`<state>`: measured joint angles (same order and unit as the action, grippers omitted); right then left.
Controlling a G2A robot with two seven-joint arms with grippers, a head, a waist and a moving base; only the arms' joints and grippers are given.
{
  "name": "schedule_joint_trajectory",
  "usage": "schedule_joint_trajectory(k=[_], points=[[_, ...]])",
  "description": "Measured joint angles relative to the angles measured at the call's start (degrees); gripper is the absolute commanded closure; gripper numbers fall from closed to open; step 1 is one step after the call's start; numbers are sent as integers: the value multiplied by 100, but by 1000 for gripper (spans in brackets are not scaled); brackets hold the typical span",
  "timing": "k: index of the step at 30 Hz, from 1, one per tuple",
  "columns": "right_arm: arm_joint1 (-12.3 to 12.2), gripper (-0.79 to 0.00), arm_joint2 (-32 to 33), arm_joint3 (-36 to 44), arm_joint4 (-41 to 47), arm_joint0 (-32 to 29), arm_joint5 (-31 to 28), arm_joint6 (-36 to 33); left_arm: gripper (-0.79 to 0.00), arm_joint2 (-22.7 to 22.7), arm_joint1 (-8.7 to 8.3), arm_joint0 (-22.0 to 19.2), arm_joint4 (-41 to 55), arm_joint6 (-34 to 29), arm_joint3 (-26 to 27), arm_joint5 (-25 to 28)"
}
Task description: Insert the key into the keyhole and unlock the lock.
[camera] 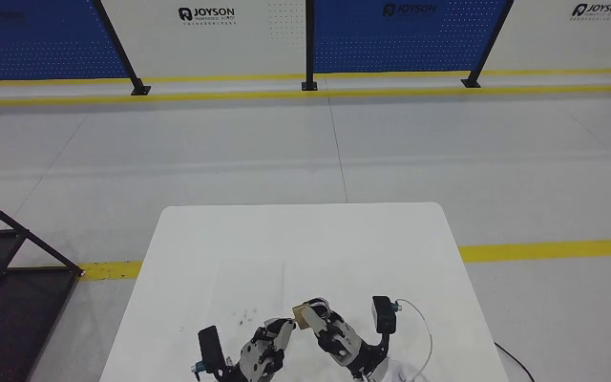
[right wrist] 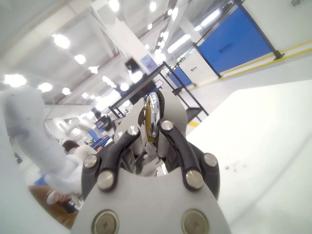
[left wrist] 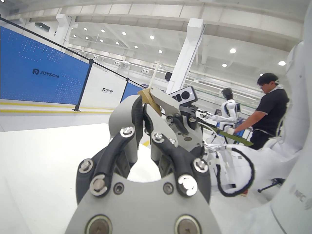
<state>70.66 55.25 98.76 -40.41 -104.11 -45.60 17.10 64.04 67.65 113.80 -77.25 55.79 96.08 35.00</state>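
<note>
brass and chrome sit in my right gripper [right wrist: 154, 102]: its fingers pinch the lock [right wrist: 147, 125] by its body with the shackle [right wrist: 154, 109] toward my wrist, i judge so the keyhole end faces my other arm. in the top view this is low at centre, over the table [camera: 286, 248]. my left gripper [left wrist: 143, 113] is pressed together, its tip right at the lock's brass, seemingly lined up for insertion. the key itself i cannot make out between the pads.

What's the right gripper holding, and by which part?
The right gripper pinches the brass lock at its shackle end; exact contact is hidden.
</note>
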Motion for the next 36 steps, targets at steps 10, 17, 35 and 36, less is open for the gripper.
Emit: schedule_joint_trajectory(k=[10, 17, 35, 36], points=[[-19, 0, -12, 35, -7, -19, 49, -57, 0, -17, -20, -36, -997, 741, -105, -1269], [-26, 0, -33, 44, -5, -9, 76, -75, 0, -43, -36, -72, -1531, 1011, -210, -2037], [-51, 0, -71, 67, -54, -5, 140, -99, 0, 57, -87, -153, -2515, 1043, -162, -3676], [-52, 0, -74, 67, -53, -4, 139, -100, 0, 76, -92, -155, -2583, 1045, -156, -3761]])
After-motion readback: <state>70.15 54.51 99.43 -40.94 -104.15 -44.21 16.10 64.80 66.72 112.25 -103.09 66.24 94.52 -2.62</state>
